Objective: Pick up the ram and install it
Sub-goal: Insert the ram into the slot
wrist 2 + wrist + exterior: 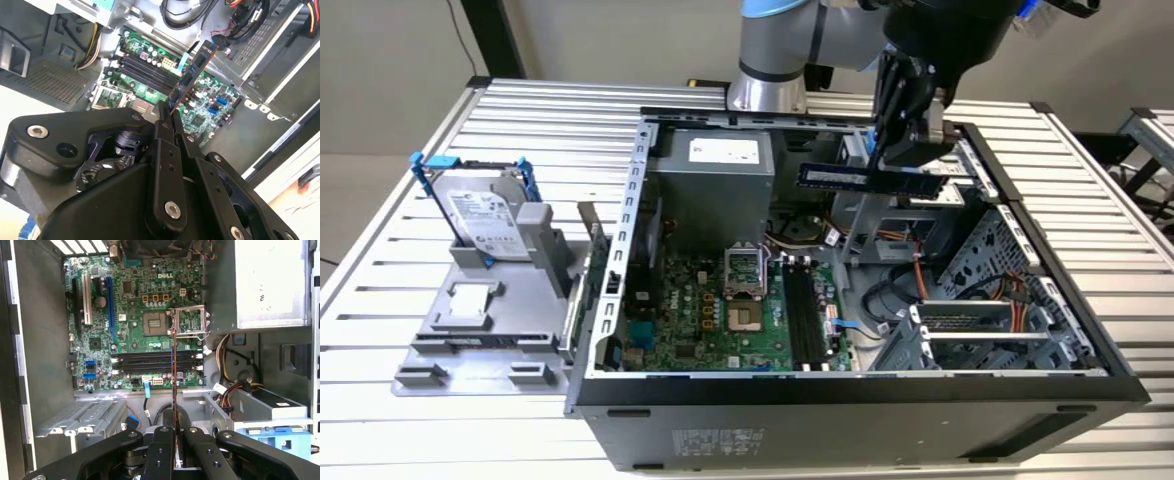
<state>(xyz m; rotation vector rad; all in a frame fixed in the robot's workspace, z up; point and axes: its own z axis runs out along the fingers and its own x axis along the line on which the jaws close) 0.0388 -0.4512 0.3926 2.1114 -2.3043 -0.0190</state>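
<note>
Pick done, install not yet: ram (854, 178) pinched near the middle between the closed-in fingers of gripper (907, 155), hanging high over the open case (634, 200), well apart from the black slots (803, 315) on the motherboard (707, 310). In the first wrist view, edge-on ram (173, 380) lying crosswise to the slots (155, 360) far below. Probably calls for a turn to bring the long edge parallel over one slot, contact edge down, then a straight descent and an even press, keeping clear of nearby cables and avoiding a skewed seat.
</note>
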